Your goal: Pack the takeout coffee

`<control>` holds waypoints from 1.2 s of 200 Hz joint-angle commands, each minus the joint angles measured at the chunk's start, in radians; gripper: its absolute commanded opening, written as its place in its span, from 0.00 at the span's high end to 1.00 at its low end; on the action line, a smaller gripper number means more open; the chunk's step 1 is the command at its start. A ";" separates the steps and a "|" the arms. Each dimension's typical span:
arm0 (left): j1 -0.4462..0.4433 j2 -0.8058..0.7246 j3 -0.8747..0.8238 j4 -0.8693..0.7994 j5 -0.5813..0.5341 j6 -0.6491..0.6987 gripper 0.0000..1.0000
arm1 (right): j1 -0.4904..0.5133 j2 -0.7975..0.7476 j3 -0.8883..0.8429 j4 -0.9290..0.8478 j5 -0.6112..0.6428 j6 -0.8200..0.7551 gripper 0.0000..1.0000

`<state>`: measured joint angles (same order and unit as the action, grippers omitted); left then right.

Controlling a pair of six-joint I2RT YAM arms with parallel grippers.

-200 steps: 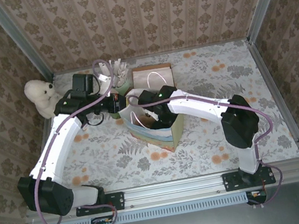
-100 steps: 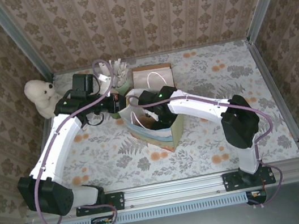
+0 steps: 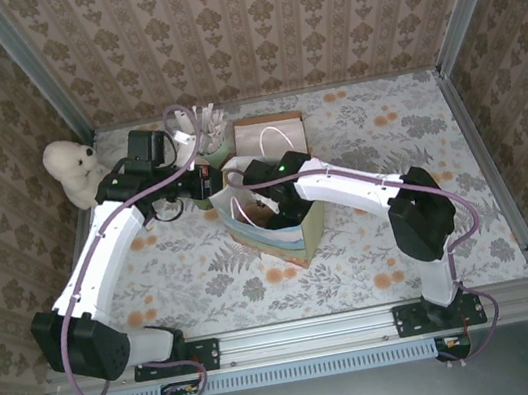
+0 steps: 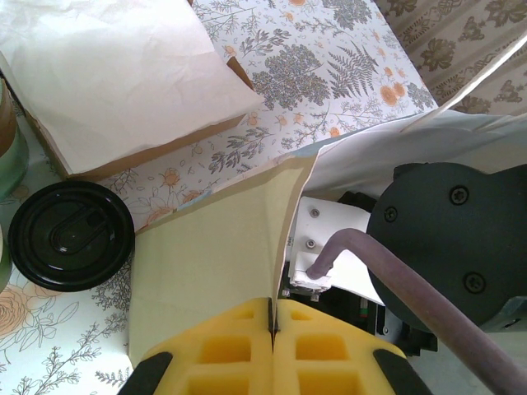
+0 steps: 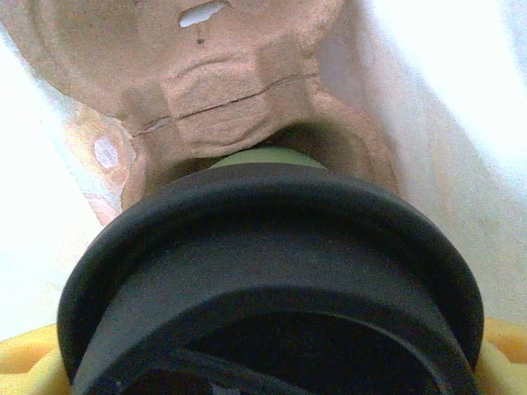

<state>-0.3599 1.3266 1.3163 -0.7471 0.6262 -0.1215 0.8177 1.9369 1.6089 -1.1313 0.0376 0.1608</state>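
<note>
My left gripper (image 4: 272, 329) is clenched on the rim of the paper bag (image 4: 210, 247). Inside that bag, my right gripper (image 5: 268, 366) grasps the takeout coffee (image 5: 272, 239) by its sides, with the cup's green base at a pocket of the pulp cup carrier (image 5: 222, 82).

Bags: two. Upright bag (image 3: 281, 240) pinched in left gripper (image 4: 272, 329); flat bag (image 4: 123, 74) beyond that gripper.
Black-lidded cups: two. First cup (image 5: 272, 247) between right gripper (image 5: 263, 362) fingers; second cup (image 4: 70, 234) left of left gripper.
Pulp tray (image 5: 222, 90): one, ahead of right gripper.
Stick holder (image 3: 210, 137): one.
Plush toy (image 3: 72, 169): one.
</note>
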 commanded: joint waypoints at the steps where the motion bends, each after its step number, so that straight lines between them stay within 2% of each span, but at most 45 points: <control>1: 0.001 -0.004 0.011 0.022 0.029 -0.012 1.00 | -0.011 0.165 -0.070 0.052 0.044 0.000 0.36; 240: 0.001 -0.001 0.020 0.022 0.025 -0.014 1.00 | -0.005 0.104 0.003 0.008 0.052 -0.012 0.32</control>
<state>-0.3599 1.3266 1.3163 -0.7471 0.6254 -0.1215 0.8181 1.9545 1.6608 -1.1713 0.0387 0.1600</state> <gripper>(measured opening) 0.046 0.811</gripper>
